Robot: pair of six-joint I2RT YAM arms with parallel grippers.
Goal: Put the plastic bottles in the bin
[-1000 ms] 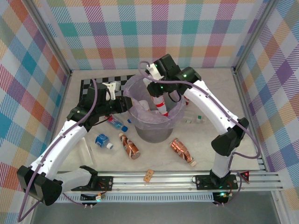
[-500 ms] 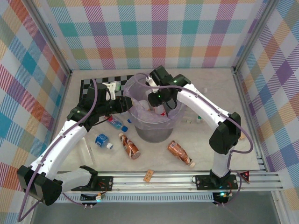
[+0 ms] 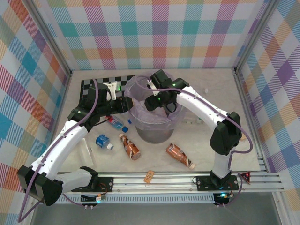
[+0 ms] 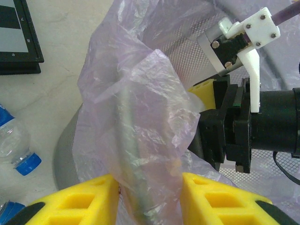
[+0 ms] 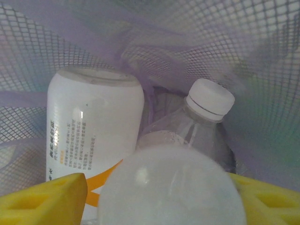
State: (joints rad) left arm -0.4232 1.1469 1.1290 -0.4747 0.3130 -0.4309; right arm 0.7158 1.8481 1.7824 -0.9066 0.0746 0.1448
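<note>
Marbled tabletop (image 3: 211,145) inside checked walls carries the bin (image 3: 154,133), and you have both arms at it. Your left gripper (image 4: 150,187) is clamped on the bin's rim, a fold of the lilac bag (image 4: 140,117) pinched between its yellow pads; a clear blue-capped bottle (image 4: 14,145) lies on the table to the left of those jaws. Your right gripper (image 5: 159,197) is down inside the bin with its jaws apart: a pale round-ended bottle (image 5: 171,187) sits between them, a slight gap showing beside one pad. Beyond those jaws stand a white orange-printed bottle (image 5: 93,126) and a clear white-capped bottle (image 5: 206,108), touching each other against the mesh wall.
</note>
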